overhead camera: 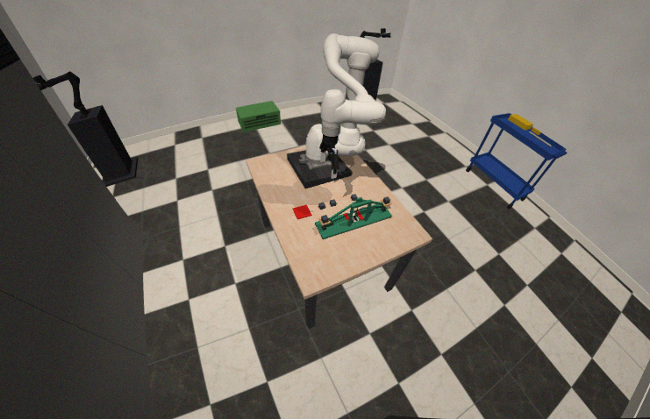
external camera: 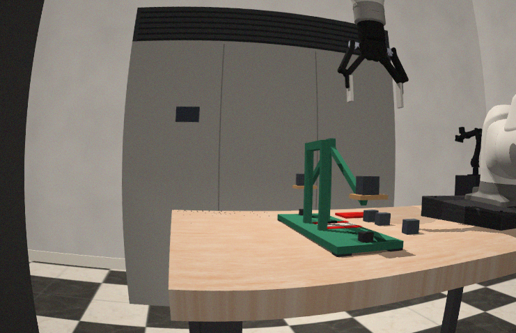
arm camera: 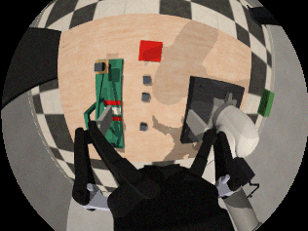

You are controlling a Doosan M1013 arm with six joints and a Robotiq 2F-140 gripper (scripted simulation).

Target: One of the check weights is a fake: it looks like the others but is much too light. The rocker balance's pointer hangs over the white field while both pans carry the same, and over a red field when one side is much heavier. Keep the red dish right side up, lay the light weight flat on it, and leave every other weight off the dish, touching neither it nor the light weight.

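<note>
we take the green rocker balance (external camera: 324, 184) as our landmark; it stands on the wooden table (external camera: 242, 259). high above it, and a little toward the arm's dark base plate (external camera: 442, 210), we see the gripper (external camera: 374, 92) hanging with its fingers (external camera: 399, 94) spread wide and nothing between them, pointing down.

on the balance, each tan pan carries one dark check weight: the near pan (external camera: 368, 196) holds a cube (external camera: 367, 184), and the far pan (external camera: 304, 187) holds another (external camera: 299, 179), partly hidden behind the green posts. in the exterior view the two pans sit at roughly the same height. at the foot of the posts we see red fields on the balance's base, but we cannot make out where the pointer hangs.

a black stop block sits on the balance's base board at its near end. beside the balance, on the side toward the arm, three more weights sit on the table: two close together (external camera: 370, 214) (external camera: 382, 218) and a third (external camera: 410, 226) somewhat apart, nearer the base plate.

the red dish (overhead camera: 302, 211) lies flat on the table beyond the far end of the balance, near the pair of weights but not touching them, and nothing lies on it. in the wrist view it (arm camera: 150, 51) shows as a red square past the row of loose weights.
</note>
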